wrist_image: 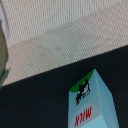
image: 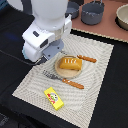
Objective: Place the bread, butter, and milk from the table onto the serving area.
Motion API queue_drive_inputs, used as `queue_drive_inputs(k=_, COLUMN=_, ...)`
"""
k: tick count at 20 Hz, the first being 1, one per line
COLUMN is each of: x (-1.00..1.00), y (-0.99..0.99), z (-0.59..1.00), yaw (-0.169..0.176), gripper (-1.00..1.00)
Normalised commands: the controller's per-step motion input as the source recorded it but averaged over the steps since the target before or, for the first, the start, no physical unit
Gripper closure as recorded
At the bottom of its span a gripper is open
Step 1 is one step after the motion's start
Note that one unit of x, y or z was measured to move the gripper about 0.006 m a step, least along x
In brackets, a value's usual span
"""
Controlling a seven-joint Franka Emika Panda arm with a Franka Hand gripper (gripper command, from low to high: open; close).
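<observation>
While the bread (image: 70, 63) lies on the plate (image: 59, 71) and the butter (image: 54, 97) on the serving area (image: 95, 80), the milk (wrist_image: 94, 106) stands on the dark table (wrist_image: 40, 105); the gripper's opening cannot be told.

White arm (image: 47, 22) bent low over the scene — gripper visible.

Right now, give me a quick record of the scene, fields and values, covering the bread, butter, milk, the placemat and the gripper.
bread: orange loaf lying on the round plate, on the serving area
butter: yellow box flat on the placemat, near its front edge, apart from the plate
milk: light-blue carton seen clearly only in the wrist view, on the dark table beside the mat's edge, not on it
cutlery: fork and knife on either side of the plate
gripper: just below the arm; state unclear
left to place: milk
</observation>
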Motion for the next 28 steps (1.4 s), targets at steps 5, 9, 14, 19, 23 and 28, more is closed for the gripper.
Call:
queue_drive_inputs(k=5, x=-0.92, y=0.31, z=-0.06, yaw=0.021, gripper=-1.00)
queue_drive_inputs(k=9, x=-0.67, y=0.12, z=0.07, yaw=0.035, gripper=-1.00)
queue_drive_inputs(k=14, x=-0.73, y=0.11, z=0.05, yaw=0.062, gripper=-1.00)
queue_drive_inputs(k=19, x=-0.63, y=0.01, z=0.00, yaw=0.101, gripper=-1.00)
queue_drive_inputs(k=23, x=-0.59, y=0.00, z=0.00, yaw=0.140, gripper=-1.00)
queue_drive_inputs(k=28, x=-0.55, y=0.00, z=0.00, yaw=0.154, gripper=-1.00)
